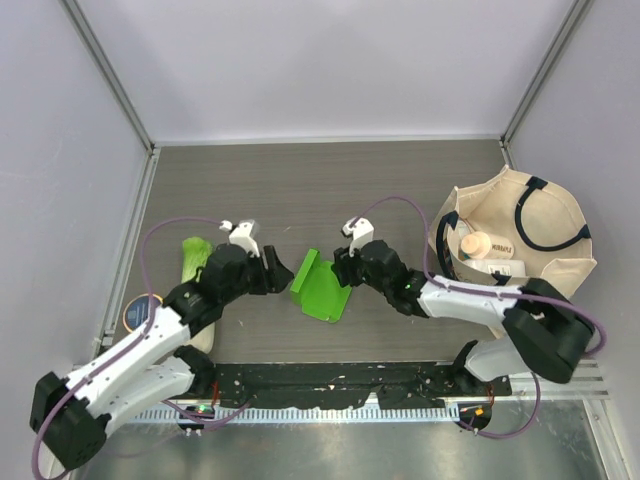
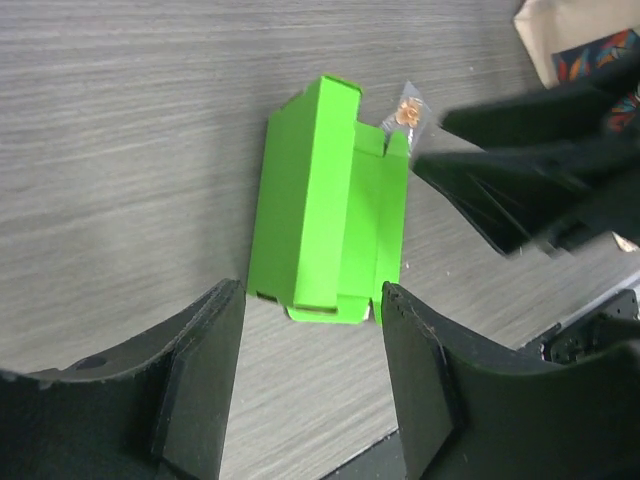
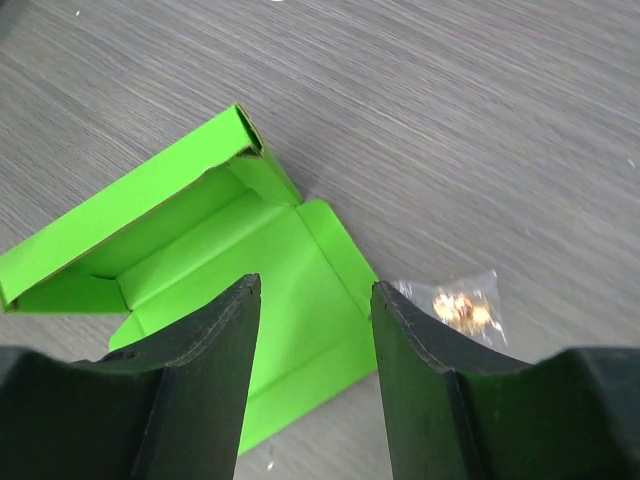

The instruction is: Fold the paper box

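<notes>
Paper box (image 1: pixel 321 288) lies part-formed on the counter (image 1: pixel 300 190) between the arms, long axis running away from the bases. Left pincer (image 1: pixel 284 276) and right pincer (image 1: pixel 343 272) flank it, both parted and empty. The right is nearer, over the flat flap.

Left arm (image 1: pixel 130 365) first: white shells on the long links, black housings at each joint, and 1 bulky black drum at its end. The right arm (image 1: pixel 465 300) has the same build, white between black, with 1 tiny green light on its black forearm. A mauve cable (image 1: pixel 150 250) loops off the left one, and a matching mauve cable (image 1: pixel 400 202) arcs off the right. Each wrist carries a small white cap (image 1: pixel 243 237). Up close, the left gripper (image 2: pixel 310 300) shows 2 broad matte-black fingers (image 2: pixel 200 380), thick and tapering. The right gripper (image 3: pixel 315 290) has the same 2 dull black wedges.
</notes>
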Robot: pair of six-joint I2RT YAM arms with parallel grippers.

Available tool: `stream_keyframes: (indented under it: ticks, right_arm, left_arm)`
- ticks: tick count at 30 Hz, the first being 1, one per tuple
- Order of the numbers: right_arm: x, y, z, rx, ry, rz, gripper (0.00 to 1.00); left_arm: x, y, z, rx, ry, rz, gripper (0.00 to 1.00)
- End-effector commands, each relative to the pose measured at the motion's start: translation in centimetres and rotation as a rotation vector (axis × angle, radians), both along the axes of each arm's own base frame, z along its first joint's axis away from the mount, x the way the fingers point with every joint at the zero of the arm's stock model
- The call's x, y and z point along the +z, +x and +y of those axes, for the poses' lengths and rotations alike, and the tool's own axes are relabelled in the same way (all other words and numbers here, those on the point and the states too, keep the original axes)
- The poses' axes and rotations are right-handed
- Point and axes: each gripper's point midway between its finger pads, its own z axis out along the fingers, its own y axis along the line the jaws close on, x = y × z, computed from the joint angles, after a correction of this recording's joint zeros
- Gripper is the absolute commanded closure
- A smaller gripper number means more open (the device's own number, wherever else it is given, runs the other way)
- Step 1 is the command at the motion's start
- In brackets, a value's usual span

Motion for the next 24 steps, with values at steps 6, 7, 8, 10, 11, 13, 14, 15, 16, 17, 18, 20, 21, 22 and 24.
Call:
stream_keyframes:
  ticks: [6,7,8,10,11,13,14,15,16,17,18,20,21,22,24]
  right_arm:
    - [0.4,4.7,5.7,0.268,0.049,-0.231,0.45]
    - [0.2,4.8,6.2,0.284,0.054,-0.231,0.46]
    - [-0.5,5.1,6.3,0.283,0.046,-0.219,0.46]
    - [-0.4,5.5,7.1,0.306,0.055,-0.226,0.46]
    - [-0.3,5.6,7.4,0.314,0.059,-0.228,0.46]
    - [-0.5,5.6,7.6,0.316,0.07,-0.233,0.48]
    - [-0.4,5.9,7.6,0.302,0.074,-0.246,0.48]
    - [-0.4,6.0,7.5,0.296,0.076,-0.246,0.49]
    - [-0.5,6.1,7.5,0.292,0.074,-0.249,0.5]
    - [-0.5,6.2,7.5,0.289,0.076,-0.253,0.51]
    - [-0.5,6.2,7.6,0.291,0.077,-0.254,0.56]
    - [-0.6,6.4,7.7,0.284,0.08,-0.251,0.63]
    - [-0.9,6.4,7.5,0.273,0.073,-0.247,0.7]
    - [-0.9,6.4,7.3,0.265,0.076,-0.248,0.73]
    - [-0.7,6.0,7.1,0.262,0.101,-0.257,0.77]
  left_arm:
    - [-1.9,-3.8,0.9,0.035,-0.06,-0.073,0.43]
    - [-2.2,-4.1,0.7,0.037,-0.075,-0.057,0.47]
    - [-3.0,-4.2,0.6,0.042,-0.069,-0.039,0.52]
    - [-3.7,-4.2,0.2,0.047,-0.072,-0.017,0.57]
    - [-4.5,-4.1,0.0,0.046,-0.056,0.011,0.58]
    - [-5.1,-3.6,-0.4,0.063,-0.051,0.03,0.62]
    - [-6.2,-3.3,-0.5,0.087,-0.029,0.065,0.67]
    - [-6.6,-3.0,-0.5,0.101,-0.021,0.072,0.69]
    - [-6.6,-2.6,-0.7,0.108,-0.017,0.068,0.71]
    - [-6.5,-2.0,-0.8,0.133,-0.011,0.064,0.73]
    - [-7.2,-1.8,-0.8,0.144,0.01,0.079,0.73]
    - [-6.9,-0.6,-0.7,0.191,0.024,0.064,0.76]
    - [-6.9,-0.2,-0.6,0.208,0.044,0.055,0.76]
    - [-6.9,0.1,-0.2,0.226,0.067,0.049,0.76]
    - [-6.0,1.3,0.3,0.261,0.085,0.01,0.76]
